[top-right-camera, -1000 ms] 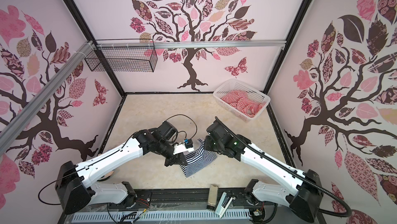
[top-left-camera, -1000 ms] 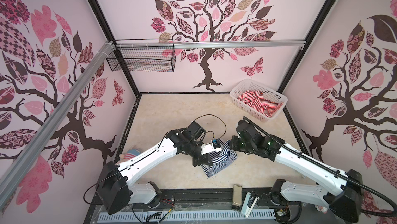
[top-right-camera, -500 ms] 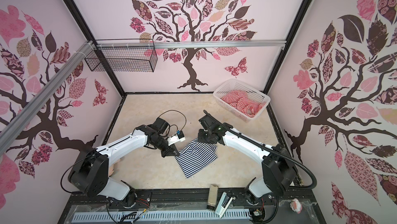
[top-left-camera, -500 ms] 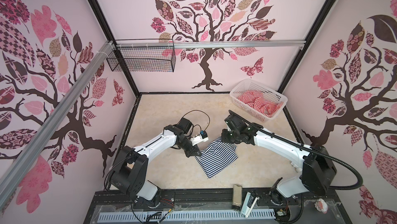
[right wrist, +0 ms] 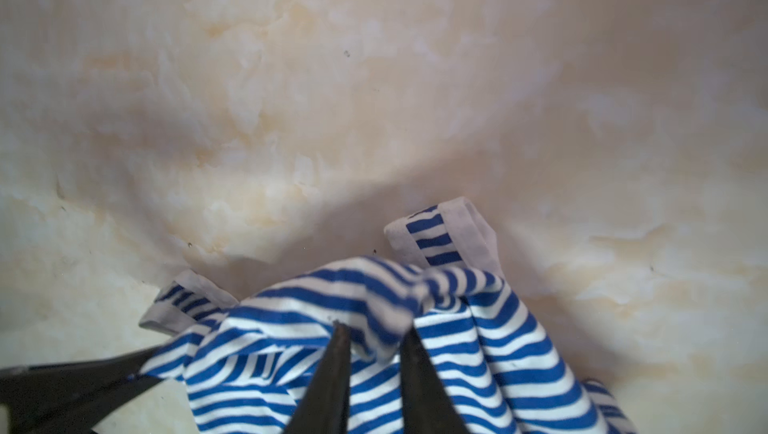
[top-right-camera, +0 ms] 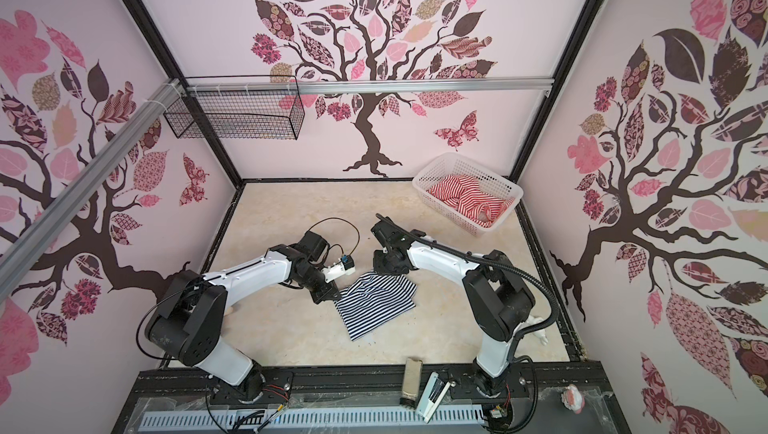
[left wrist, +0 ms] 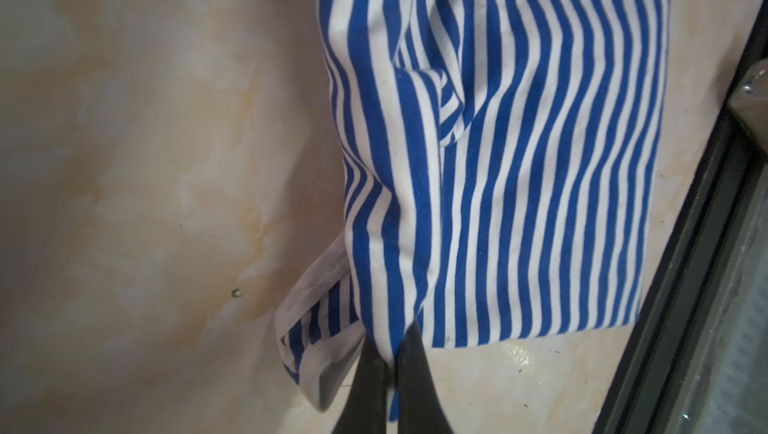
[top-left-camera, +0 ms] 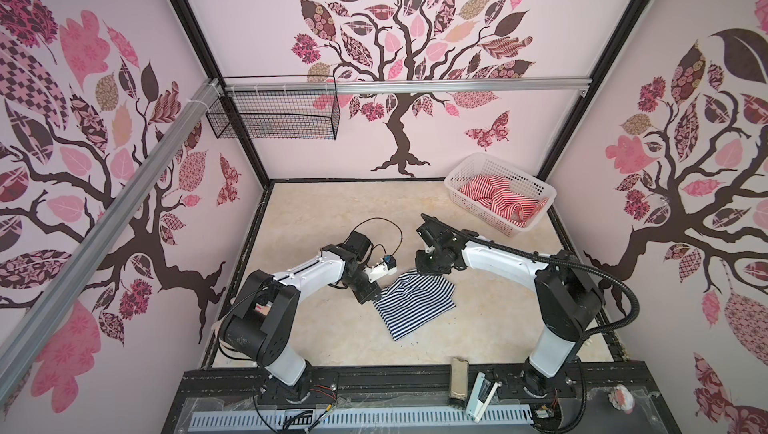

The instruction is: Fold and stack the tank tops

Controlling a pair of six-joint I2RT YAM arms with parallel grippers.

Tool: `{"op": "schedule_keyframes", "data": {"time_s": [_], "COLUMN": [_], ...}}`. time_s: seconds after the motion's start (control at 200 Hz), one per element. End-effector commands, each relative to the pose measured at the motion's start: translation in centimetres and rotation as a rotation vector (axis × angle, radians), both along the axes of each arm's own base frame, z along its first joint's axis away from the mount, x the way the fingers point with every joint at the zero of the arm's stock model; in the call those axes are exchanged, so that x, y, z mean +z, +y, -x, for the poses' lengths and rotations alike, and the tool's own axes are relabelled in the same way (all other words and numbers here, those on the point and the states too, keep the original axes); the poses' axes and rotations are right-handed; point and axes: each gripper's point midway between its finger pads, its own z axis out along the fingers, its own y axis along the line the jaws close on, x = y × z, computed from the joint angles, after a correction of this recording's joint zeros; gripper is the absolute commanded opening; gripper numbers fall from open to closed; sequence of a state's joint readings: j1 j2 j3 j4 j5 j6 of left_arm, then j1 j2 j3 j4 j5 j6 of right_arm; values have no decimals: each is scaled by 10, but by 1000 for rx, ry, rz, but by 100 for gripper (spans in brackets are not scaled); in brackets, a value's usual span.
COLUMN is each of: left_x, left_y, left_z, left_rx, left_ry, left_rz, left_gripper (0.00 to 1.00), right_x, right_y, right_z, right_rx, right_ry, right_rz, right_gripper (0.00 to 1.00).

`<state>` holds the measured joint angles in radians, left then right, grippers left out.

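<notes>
Left wrist view: left gripper point(left wrist: 394, 348) clamped on navy-striped tank top point(left wrist: 498, 161) fold. Right gripper point(right wrist: 374, 330) fingers parted, cloth between, probably loose. Top lies mid-bench point(top-left-camera: 332, 211), stretching toward the front edge, 2 grippers at its far end.

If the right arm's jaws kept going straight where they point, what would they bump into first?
The navy-striped top, bunched right between the right gripper's jaws; probably the table just beneath.
</notes>
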<state>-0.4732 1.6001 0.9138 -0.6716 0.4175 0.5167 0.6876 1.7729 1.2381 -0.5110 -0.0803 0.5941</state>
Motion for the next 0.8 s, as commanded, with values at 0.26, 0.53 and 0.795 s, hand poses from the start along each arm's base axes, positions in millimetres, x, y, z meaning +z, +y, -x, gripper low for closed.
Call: {"op": "schedule_keyframes", "data": {"time_s": [0.26,0.53,0.795], "left_x": [0,34,20], "left_y": [36,35,11], "left_z": [-64,-64,-40], "left_rx": [270,284,147], "left_ry": [-251,-352,-221], "left_rz": [-175,-105,-33], "left_gripper": [29,44,34], "right_x": [31,12,-14], "right_y": [-16,-8,12], "right_z": [9,12,-6], "right_rx": [-15,-10,4], "right_ry": [-79,-49,-8], "right_rz": [-32,-75,-69], "right_gripper": [37,2,0]}}
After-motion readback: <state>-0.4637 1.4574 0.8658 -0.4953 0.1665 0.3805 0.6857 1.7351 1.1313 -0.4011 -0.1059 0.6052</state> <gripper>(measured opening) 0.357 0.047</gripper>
